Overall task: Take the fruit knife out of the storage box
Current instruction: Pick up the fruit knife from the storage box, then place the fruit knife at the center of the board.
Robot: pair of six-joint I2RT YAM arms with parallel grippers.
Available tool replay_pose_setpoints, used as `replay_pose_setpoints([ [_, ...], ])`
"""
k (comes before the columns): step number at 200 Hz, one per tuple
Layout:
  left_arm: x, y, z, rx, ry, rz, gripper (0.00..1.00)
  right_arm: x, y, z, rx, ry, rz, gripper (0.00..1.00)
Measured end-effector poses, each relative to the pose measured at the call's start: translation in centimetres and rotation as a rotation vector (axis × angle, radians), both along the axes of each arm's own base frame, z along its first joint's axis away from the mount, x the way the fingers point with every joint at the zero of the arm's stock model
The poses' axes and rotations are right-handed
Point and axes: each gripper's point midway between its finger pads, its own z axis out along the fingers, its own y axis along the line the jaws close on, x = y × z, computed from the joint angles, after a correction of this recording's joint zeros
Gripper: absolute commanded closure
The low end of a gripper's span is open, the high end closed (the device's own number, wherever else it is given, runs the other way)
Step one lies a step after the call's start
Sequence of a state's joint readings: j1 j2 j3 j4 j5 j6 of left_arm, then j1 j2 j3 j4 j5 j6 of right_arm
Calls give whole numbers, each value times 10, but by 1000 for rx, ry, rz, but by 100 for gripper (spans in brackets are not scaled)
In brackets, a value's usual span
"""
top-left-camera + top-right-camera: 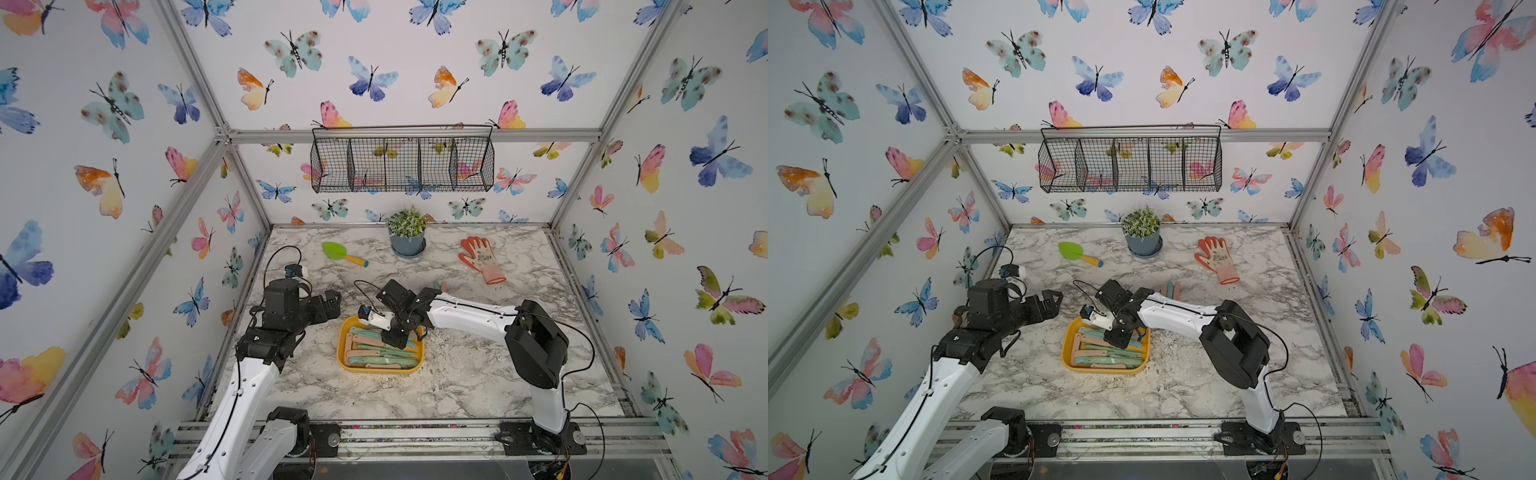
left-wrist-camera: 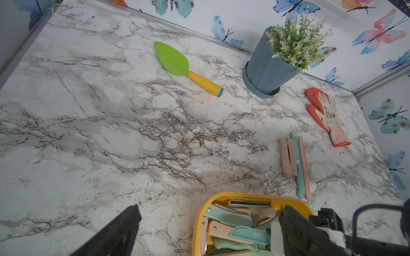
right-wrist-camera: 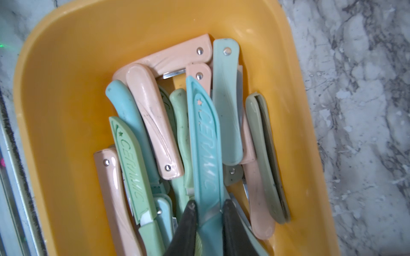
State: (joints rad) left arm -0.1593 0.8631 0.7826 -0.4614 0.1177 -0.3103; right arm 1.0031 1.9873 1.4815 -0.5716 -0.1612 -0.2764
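The yellow-orange storage box [image 1: 342, 349] [image 1: 1066, 349] sits mid-table, holding several pink, green and blue fruit knives, some folded and some sheathed. In the right wrist view, my right gripper [image 3: 208, 208] is part open over a blue sheathed fruit knife [image 3: 204, 137] marked CERAMIC. That knife lies on top of the pile, inside the box [image 3: 66, 66]. In both top views the right gripper [image 1: 397, 340] [image 1: 1121, 340] reaches down into the box. My left gripper [image 1: 332, 301] [image 1: 1054, 301] hovers open and holding nothing, up and left of the box [image 2: 199, 212].
Several knives [image 2: 295, 164] [image 1: 1169, 291] lie side by side on the marble beyond the box. A green trowel [image 1: 343, 253], a potted plant [image 1: 407, 237] and an orange glove [image 1: 482, 257] sit along the back. A black wire basket [image 1: 401, 162] hangs on the back wall.
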Motion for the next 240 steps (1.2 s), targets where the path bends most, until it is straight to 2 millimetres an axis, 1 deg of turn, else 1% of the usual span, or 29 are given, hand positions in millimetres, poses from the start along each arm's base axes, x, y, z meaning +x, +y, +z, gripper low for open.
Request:
replay_pose_setpoints([
  [38,-1,-3,0,-11,2,-17,1,3,-4,5,0,-22,-25,80],
  [68,-2,-16,-1,-42,13,-78,2,11,-4,20,34,-43,-72,80],
  [92,-8,-38,-3,-67,21,-174,2,25,-7,33,70,-60,-139,80],
  [113,-16,-58,-5,-71,28,-250,2,42,-17,46,103,-72,-214,80],
  [114,-17,-61,-5,-71,29,-262,1,44,-17,47,106,-75,-219,80],
  [121,-19,-67,-6,-69,33,-282,1,50,-21,51,115,-80,-247,80],
  [123,-21,-71,-7,-67,36,-299,2,52,-22,52,117,-81,-254,80],
  [130,-25,-78,-8,-64,42,-325,2,58,-26,56,127,-88,-281,79],
  [146,-31,-91,-13,-53,56,-372,2,72,-36,62,141,-99,-347,79],
  [168,-37,-105,-21,-41,82,-426,1,92,-59,66,149,-108,-461,80],
  [195,-36,-108,-29,-30,111,-434,2,114,-100,64,145,-114,-626,80],
  [222,-36,-108,-31,-27,115,-435,2,130,-147,54,130,-109,-797,80],
  [240,-36,-108,-31,-27,115,-434,2,135,-175,42,112,-93,-900,80],
])
